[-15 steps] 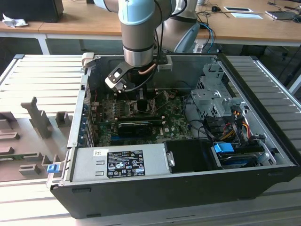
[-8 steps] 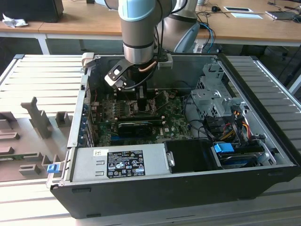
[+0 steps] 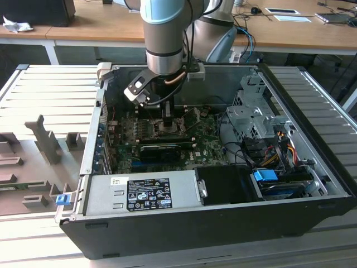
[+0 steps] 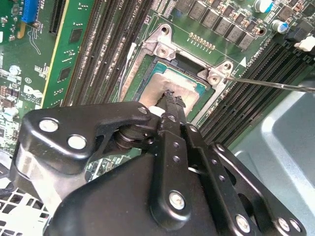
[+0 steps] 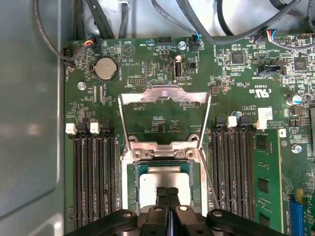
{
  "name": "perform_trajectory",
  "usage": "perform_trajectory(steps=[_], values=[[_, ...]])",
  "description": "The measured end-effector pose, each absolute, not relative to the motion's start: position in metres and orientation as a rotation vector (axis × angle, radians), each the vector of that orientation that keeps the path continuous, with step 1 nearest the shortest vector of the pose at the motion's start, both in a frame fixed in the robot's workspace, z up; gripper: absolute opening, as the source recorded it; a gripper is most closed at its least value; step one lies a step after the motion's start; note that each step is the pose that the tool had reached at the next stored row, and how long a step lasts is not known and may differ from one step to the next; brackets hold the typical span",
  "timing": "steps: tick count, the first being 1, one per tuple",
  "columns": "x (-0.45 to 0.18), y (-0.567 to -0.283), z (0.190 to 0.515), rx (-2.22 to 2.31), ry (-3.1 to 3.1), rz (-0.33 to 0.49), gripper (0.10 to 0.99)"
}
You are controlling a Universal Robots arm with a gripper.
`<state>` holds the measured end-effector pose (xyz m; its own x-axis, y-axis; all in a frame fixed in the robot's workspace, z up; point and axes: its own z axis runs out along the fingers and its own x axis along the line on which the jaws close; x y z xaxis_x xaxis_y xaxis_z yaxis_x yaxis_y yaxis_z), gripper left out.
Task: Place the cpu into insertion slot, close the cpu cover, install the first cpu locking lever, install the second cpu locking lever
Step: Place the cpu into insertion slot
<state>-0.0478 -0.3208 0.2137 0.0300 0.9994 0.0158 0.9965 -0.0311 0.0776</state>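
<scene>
A ribbed grey metal desk (image 3: 50,84) is carrying the work, with wooden office desks (image 3: 83,28) running along behind it. At the exterior view's left, grey fixture blocks (image 3: 47,139) are standing on the ribbed surface. Beside them an open computer case (image 3: 223,223) is lying on its side. Inside it, from the exterior view's left, a labelled power supply (image 3: 142,192) is sitting against the near wall, the green motherboard (image 3: 206,148) is lying flat, and a metal drive cage (image 3: 251,117) is standing at the right. The arm (image 3: 164,33) is reaching down into the case over the board.

In the first wrist view, the cpu (image 5: 165,177) is sitting in the insertion slot (image 5: 147,154), between banks of memory slots (image 5: 96,167). The cpu cover (image 5: 165,96) is standing open, swung away from the slot. A thin wire lever (image 5: 209,177) is slanting just beside the slot. The claw (image 5: 167,192) is closed with nothing between its fingers, its tips resting on the cpu's face.
</scene>
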Motion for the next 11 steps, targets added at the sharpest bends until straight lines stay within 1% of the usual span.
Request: perform_trajectory(steps=[11], values=[[-0.0478,-0.3208,0.2199,2.222,2.155,0.101,0.106]])
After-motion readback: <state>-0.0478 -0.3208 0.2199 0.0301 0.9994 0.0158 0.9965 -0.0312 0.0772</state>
